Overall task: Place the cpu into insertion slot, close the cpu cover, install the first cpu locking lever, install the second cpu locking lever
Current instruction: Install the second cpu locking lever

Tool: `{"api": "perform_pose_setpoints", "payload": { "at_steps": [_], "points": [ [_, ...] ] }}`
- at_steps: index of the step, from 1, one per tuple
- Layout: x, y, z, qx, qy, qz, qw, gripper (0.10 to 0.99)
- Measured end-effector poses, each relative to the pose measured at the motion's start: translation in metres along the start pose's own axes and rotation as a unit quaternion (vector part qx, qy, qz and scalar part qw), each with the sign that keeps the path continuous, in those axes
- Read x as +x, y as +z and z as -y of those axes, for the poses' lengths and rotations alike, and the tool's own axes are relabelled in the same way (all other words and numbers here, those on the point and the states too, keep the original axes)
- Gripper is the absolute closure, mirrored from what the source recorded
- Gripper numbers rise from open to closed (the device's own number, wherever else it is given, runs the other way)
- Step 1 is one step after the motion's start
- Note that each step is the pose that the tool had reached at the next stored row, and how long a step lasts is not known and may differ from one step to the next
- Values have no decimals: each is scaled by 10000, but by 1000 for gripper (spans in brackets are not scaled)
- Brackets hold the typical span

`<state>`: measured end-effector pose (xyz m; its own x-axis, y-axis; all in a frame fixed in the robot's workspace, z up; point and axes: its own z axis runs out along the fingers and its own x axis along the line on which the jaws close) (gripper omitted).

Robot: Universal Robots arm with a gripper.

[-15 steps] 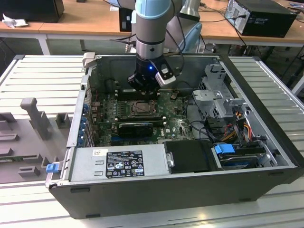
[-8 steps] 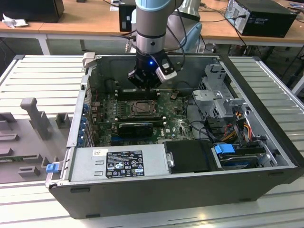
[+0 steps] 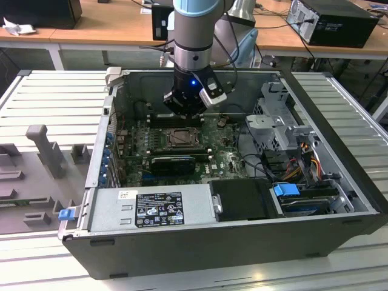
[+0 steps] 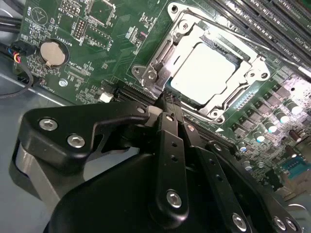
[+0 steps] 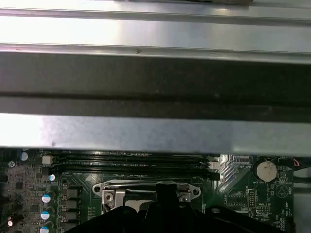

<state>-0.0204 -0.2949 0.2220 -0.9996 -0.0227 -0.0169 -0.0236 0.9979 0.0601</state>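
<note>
Exterior view: the arm hangs straight down into the case, black gripper pressed together, just behind the pale square cpu.

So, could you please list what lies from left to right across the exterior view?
Grey fixture blocks → blue latch → power supply label → insertion slot below the tool → blue drive tab → ribbed table.
</note>
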Motion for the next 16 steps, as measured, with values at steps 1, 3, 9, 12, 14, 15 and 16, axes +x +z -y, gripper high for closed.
{"api": "perform_pose_setpoints", "payload": {
  "at_steps": [1,3,9,12,14,15,16],
  "points": [
    [0,0,18,0,0,0,10000,980],
    [1,-3,74,-1,0,0,10000,980],
    [-1,-219,119,4,0,0,10000,980],
    [2,-217,260,5,-1,0,10000,980],
    [6,-215,375,5,0,0,10000,980],
    [7,-214,418,5,0,0,10000,980],
    [8,-213,449,5,0,0,10000,980]
  ]
}}
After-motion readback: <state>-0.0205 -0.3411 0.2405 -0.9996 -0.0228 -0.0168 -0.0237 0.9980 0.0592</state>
